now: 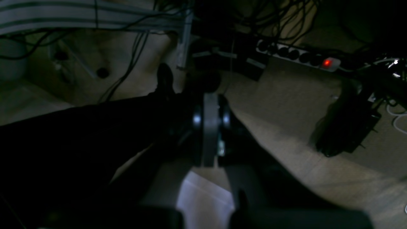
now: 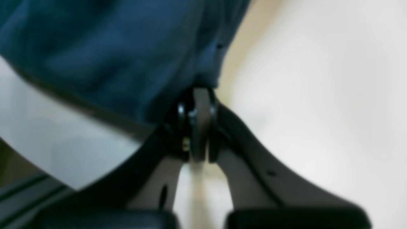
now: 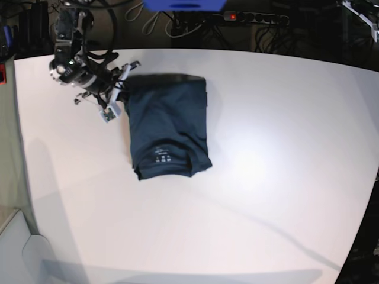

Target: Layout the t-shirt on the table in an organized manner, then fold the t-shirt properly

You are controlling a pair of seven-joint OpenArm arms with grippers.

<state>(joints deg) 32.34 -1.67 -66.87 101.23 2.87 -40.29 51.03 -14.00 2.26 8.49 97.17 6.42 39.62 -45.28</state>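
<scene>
The dark navy t-shirt (image 3: 169,127) lies folded into a narrow rectangle on the white table (image 3: 266,177), neck label toward the front. My right gripper (image 3: 120,89) is at the shirt's back left corner. In the right wrist view this gripper (image 2: 201,92) is shut, with the blue cloth (image 2: 111,47) running right into its tips. My left gripper (image 1: 210,98) is shut with nothing between its fingers. It hangs over a dim floor, away from the shirt, and partly shows at the top right corner of the base view.
A power strip (image 1: 299,57) with a red light lies on the floor among cables, also behind the table (image 3: 254,18). A black device (image 1: 346,127) stands on the floor. A blue object (image 3: 183,5) sits at the back edge.
</scene>
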